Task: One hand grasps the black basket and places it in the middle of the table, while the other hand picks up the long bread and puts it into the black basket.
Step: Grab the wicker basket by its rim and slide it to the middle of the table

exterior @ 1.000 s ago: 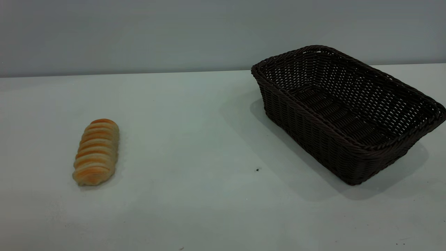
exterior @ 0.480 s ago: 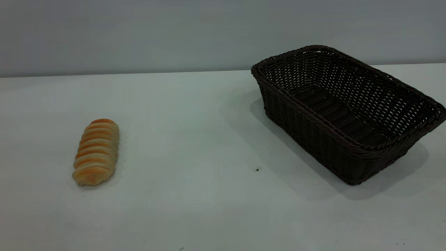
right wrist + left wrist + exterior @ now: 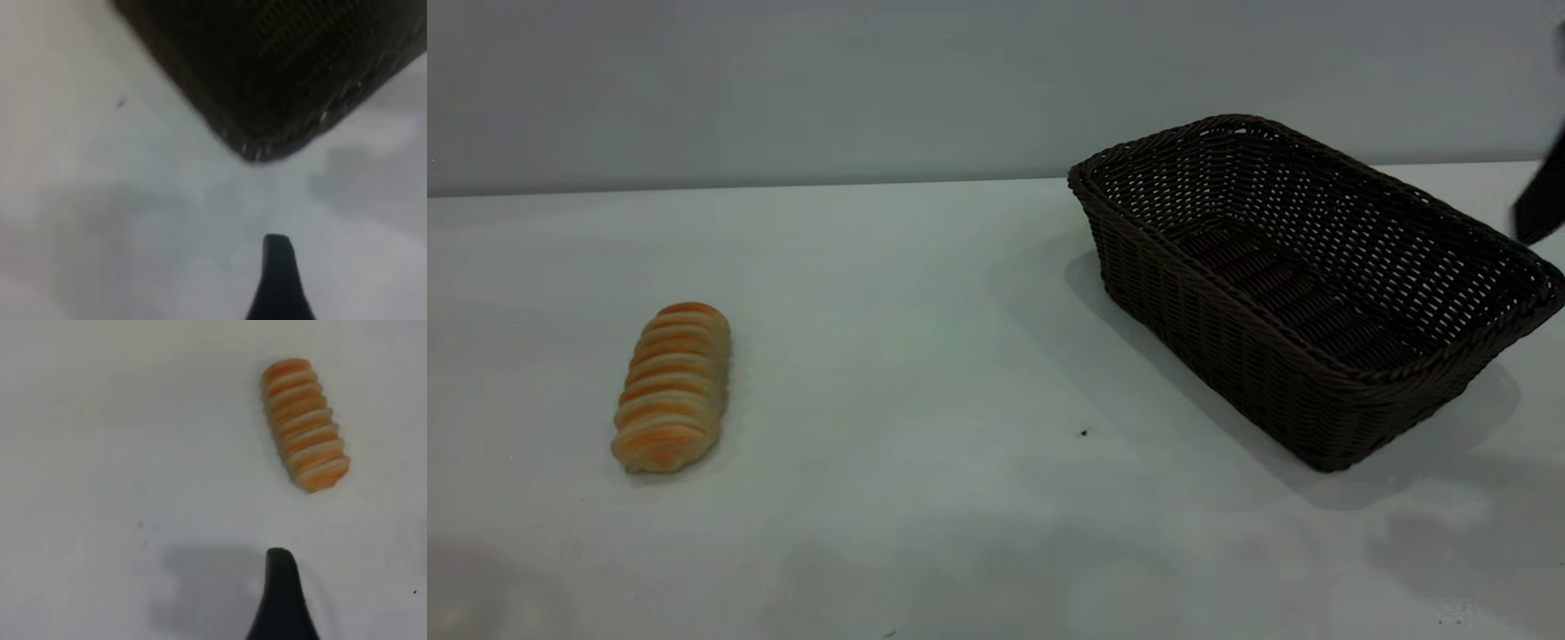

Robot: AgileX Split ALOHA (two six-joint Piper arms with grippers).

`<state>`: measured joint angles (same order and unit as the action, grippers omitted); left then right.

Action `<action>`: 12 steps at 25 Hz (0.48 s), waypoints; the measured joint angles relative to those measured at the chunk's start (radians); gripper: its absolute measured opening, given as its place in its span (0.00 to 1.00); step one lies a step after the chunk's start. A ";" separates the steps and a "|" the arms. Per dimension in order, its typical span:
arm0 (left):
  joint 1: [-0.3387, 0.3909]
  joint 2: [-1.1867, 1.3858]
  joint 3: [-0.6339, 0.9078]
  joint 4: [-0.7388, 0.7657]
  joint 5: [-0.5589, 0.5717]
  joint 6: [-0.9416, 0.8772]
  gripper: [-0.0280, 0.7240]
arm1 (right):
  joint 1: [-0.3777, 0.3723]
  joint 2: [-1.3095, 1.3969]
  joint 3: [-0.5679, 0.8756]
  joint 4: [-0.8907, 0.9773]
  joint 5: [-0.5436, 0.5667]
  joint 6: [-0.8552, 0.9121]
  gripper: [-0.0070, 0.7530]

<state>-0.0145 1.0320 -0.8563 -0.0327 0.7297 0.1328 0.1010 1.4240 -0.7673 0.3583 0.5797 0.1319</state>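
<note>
Wicker black basket (image 3: 1307, 284) sits empty at table's (image 3: 925, 293) right, off-centre, ungrasped. Long bread (image 3: 671, 387) lies well apart at left. Right gripper (image 3: 279, 277) hangs near basket's corner, left gripper (image 3: 283, 597) near bread, likely for pickups; can't tell either's opening.

Golden-orange on the long bread (image 3: 672, 388), striped crosswise with pale cream ridges from end to end, and the left wrist view gives the same banding, orange and cream by turns. The black basket (image 3: 1316, 293) reads dark brown-black, woven all over: a braided rim, open-weave walls with light showing through the small gaps, broader bands across its floor. Plain white desk (image 3: 925, 356), greyish in the shadows, with a tiny dark speck (image 3: 1084, 433). Behind it, a flat grey wall (image 3: 783, 89). The fingers (image 3: 283, 600) show solid black.
</note>
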 joint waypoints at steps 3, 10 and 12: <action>0.000 0.004 0.000 -0.027 -0.004 0.022 0.82 | 0.000 0.167 -0.049 0.003 -0.054 0.078 0.79; 0.000 0.004 0.000 -0.059 -0.016 0.052 0.82 | -0.071 0.384 -0.098 0.100 -0.135 0.133 0.78; 0.000 0.004 0.000 -0.059 -0.020 0.054 0.82 | -0.101 0.404 -0.101 0.180 -0.151 0.087 0.78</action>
<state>-0.0145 1.0365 -0.8563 -0.0916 0.7099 0.1863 -0.0004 1.8280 -0.8680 0.5383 0.4290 0.2189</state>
